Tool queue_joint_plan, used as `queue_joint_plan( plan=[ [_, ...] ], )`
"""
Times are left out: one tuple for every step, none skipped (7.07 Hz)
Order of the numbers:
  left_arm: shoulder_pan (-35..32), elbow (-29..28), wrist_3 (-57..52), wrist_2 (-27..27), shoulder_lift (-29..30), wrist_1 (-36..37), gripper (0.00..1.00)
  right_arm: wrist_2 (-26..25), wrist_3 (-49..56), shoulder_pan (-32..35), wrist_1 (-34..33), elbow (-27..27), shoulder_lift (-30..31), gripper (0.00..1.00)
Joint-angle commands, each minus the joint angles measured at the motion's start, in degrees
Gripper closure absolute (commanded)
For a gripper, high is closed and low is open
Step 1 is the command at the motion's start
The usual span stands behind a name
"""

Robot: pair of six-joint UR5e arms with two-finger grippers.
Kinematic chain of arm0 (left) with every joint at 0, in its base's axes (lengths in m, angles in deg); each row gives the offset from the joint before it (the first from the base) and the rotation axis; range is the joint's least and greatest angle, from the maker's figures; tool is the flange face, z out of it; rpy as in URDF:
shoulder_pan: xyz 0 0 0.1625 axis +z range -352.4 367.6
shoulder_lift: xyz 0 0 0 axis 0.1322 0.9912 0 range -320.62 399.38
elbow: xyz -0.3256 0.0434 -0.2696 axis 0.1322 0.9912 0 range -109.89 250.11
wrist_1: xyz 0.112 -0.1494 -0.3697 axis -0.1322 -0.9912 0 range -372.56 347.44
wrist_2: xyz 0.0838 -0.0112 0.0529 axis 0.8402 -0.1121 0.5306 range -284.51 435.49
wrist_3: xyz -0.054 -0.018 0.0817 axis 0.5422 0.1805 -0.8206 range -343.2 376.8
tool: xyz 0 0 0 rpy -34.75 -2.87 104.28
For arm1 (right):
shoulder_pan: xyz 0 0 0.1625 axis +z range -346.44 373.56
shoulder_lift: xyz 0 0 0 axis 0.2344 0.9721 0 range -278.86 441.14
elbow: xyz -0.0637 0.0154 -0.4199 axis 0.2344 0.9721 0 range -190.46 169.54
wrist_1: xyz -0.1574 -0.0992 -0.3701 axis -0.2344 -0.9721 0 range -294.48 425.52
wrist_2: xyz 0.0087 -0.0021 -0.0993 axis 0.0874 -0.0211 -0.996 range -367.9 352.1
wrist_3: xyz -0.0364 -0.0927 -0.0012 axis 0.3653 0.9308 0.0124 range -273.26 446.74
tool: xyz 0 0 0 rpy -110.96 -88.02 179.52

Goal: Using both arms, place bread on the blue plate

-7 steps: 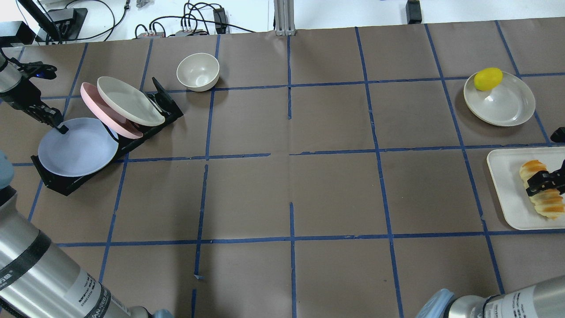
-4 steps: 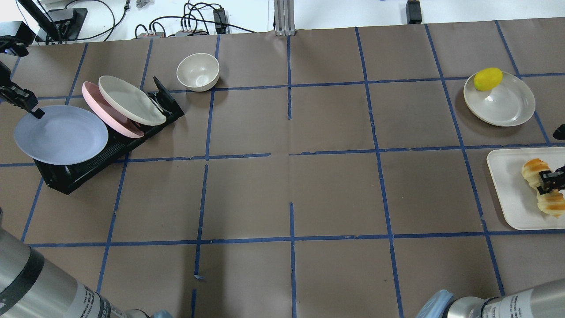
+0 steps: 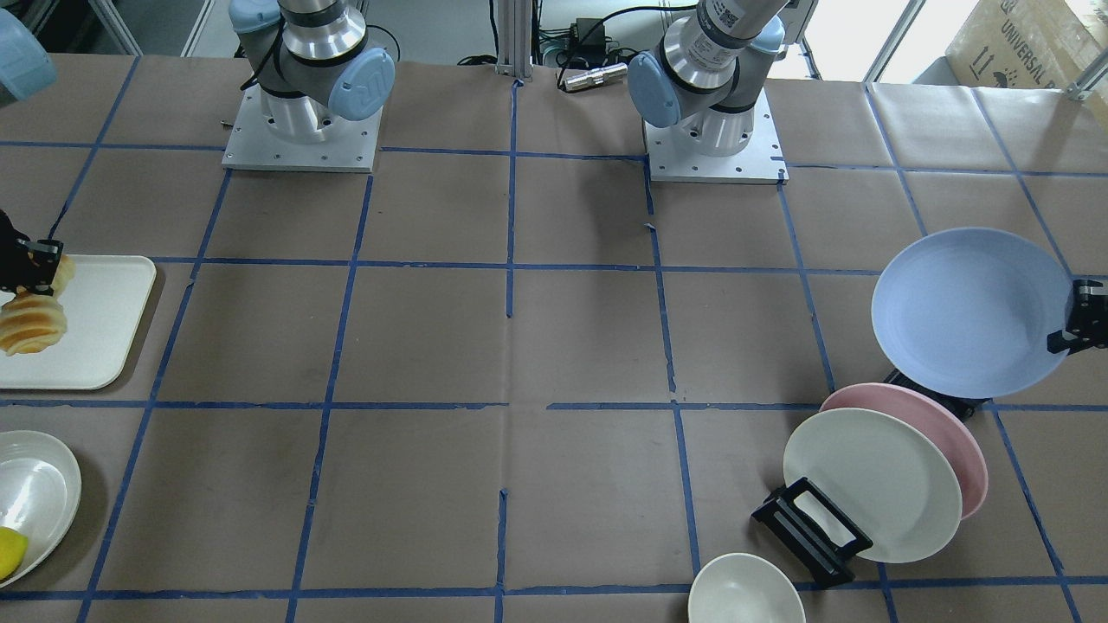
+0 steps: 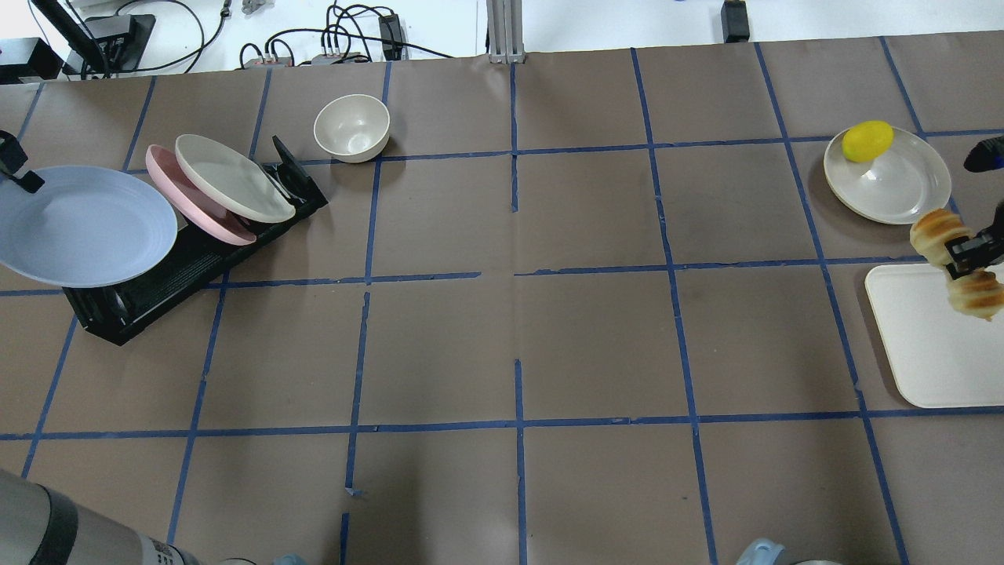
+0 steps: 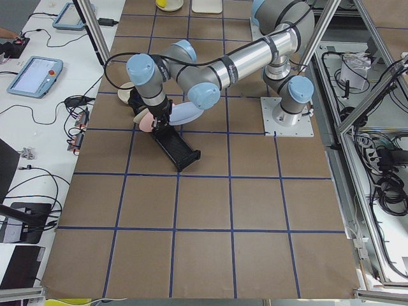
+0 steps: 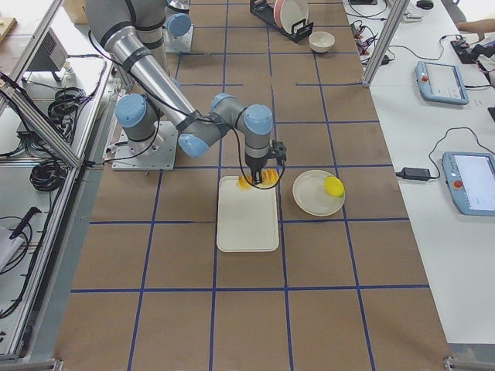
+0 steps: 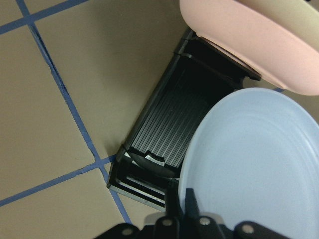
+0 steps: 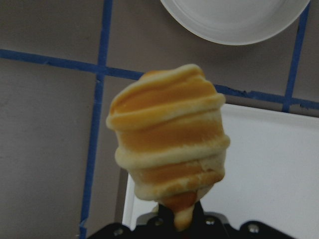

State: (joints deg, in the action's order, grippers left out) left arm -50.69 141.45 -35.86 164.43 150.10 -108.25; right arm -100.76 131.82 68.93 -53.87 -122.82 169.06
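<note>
The blue plate (image 4: 82, 226) hangs in the air over the left end of the black rack, gripped at its rim by my left gripper (image 4: 23, 179), which is shut on it. The left wrist view shows the plate (image 7: 254, 169) with the gripper (image 7: 187, 211) pinching its edge. My right gripper (image 4: 971, 251) is shut across the middle of the striped bread (image 4: 935, 230) and holds it above the far edge of the white tray. The bread (image 8: 169, 134) takes up the middle of the right wrist view. From the front, the bread (image 3: 35, 320) and the plate (image 3: 969, 311) sit at opposite table ends.
The black rack (image 4: 196, 259) holds a pink plate (image 4: 192, 205) and a cream plate (image 4: 231, 188). A cream bowl (image 4: 351, 127) stands behind it. At the right are a white plate (image 4: 894, 184) with a yellow lemon (image 4: 867, 140) and the white tray (image 4: 933, 345).
My left gripper has lifted the blue plate out of the rack and carried it left. My right gripper has raised the bread off the tray and moved it toward the far edge.
</note>
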Motion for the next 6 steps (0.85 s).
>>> queue_joint_plan(
  plan=[
    [-11.7,0.0,13.7,-0.1,-3.0,-0.6,1.00,0.0,-6.2,8.5,10.4,4.4,7.9,0.94],
    [-17.4,0.5,22.0,-0.2,-3.7,-0.7,1.00,0.0,-10.6,13.4,13.5,6.1,10.1,0.94],
    [-22.8,0.6,31.7,-0.6,-3.4,-0.1,1.00,-0.3,-17.1,18.7,16.0,6.5,12.1,0.94],
    [-26.9,0.5,38.8,-0.6,-2.5,1.1,1.00,-0.6,-20.0,23.0,17.9,6.5,12.8,0.94],
    [-30.1,1.1,44.9,-0.6,-2.3,3.7,1.00,-0.3,-23.9,25.7,20.7,6.8,13.2,0.95],
    [-33.2,2.9,51.6,-0.6,-2.3,6.5,0.99,-0.2,-28.2,28.2,23.6,6.7,13.1,0.95]
  ],
)
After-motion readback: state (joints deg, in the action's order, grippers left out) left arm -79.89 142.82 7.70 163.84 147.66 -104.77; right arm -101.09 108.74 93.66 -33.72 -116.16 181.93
